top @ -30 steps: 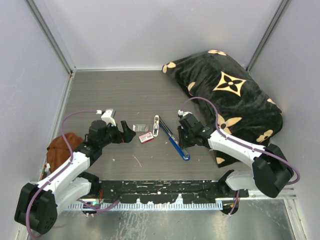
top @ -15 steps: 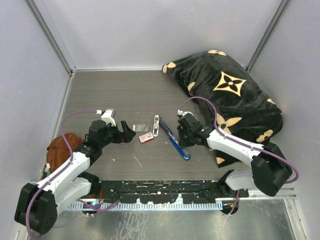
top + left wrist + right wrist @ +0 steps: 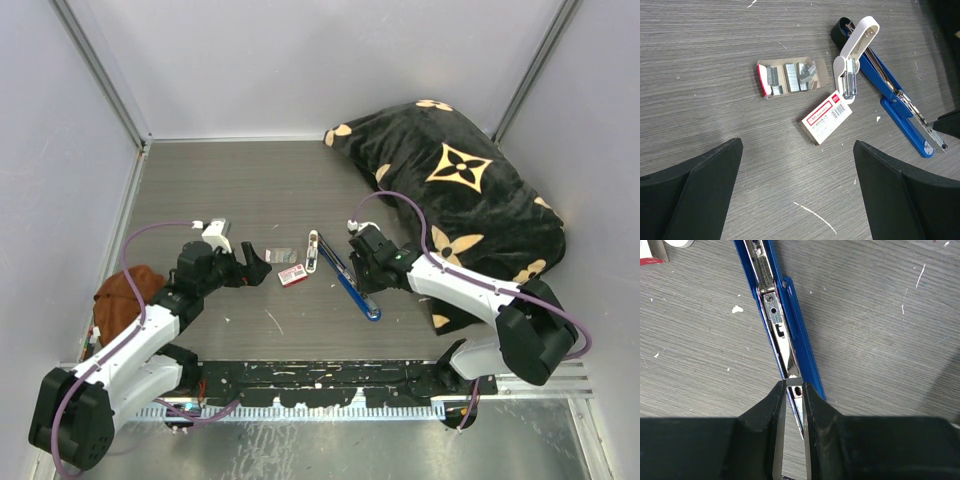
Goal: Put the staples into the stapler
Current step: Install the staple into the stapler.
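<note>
The blue stapler [image 3: 345,278] lies open on the table, its silver channel [image 3: 771,307] facing up and its blue-and-black top [image 3: 857,42] swung back. In the right wrist view my right gripper [image 3: 793,388] is shut on a small silvery block of staples [image 3: 793,383], held just above the channel near the stapler's blue end [image 3: 802,347]. In the top view that gripper [image 3: 361,282] sits over the stapler's near half. My left gripper [image 3: 797,144] hangs open above bare table, left of the box, nothing between its fingers [image 3: 700,180]; it appears in the top view as well [image 3: 258,265].
A red-and-white cardboard box [image 3: 826,116] lies left of the stapler. Behind it an open tray [image 3: 792,79] holds more loose staple blocks. A black patterned cushion [image 3: 460,200] fills the back right. A brown bundle [image 3: 125,290] sits by the left wall.
My right gripper has stayed in place over the stapler with the staples in its grip. The left arm has not moved.
</note>
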Controlling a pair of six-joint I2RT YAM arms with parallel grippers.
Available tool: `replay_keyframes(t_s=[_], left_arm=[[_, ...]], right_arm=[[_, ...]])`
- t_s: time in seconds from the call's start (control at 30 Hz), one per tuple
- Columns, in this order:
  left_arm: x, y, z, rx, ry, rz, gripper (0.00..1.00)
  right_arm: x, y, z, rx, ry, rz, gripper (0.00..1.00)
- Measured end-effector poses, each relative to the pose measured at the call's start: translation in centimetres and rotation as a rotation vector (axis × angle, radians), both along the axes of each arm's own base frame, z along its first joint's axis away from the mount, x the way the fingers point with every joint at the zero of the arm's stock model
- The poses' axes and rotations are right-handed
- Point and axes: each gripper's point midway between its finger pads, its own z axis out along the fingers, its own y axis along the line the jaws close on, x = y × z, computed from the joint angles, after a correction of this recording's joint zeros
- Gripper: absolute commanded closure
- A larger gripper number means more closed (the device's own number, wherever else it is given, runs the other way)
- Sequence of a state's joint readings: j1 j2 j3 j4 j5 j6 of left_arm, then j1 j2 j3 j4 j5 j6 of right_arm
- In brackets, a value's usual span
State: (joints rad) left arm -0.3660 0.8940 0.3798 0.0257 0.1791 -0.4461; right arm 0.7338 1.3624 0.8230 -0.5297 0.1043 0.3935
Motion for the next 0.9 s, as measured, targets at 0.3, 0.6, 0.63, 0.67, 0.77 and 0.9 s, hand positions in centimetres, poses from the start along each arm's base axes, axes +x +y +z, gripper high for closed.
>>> replay_keyframes(t_s=[0.3,0.6,0.63,0.67,0.77,0.9], left_arm=[[-0.02,0.01,0.21,-0.002,-0.009,-0.001,0.04],[-0.01,0.05,0.37,0.002,-0.019,-0.005,0.04],[-0.01,0.05,0.40,0.002,-0.021,-0.005,0.04],[-0.01,0.05,0.43,0.003,-0.022,-0.005,0.05],[0.00,0.06,0.53,0.003,-0.026,-0.006,0.04],[-0.01,0.07,0.51,0.003,-0.027,-0.006,0.05]], right_arm=[[0.29,0.17,-0.13,-0.032,-0.002,0.051,0.90],[0.59,0.48,-0.32,-0.054,-0.010,0.130,0.91],[0.63,0.50,-0.32,-0.055,-0.011,0.133,0.91],[0.63,0.51,-0.33,-0.055,-0.011,0.135,0.91],[0.65,0.53,-0.31,-0.054,-0.012,0.136,0.91],[0.51,0.43,-0.18,-0.034,-0.034,0.132,0.90]])
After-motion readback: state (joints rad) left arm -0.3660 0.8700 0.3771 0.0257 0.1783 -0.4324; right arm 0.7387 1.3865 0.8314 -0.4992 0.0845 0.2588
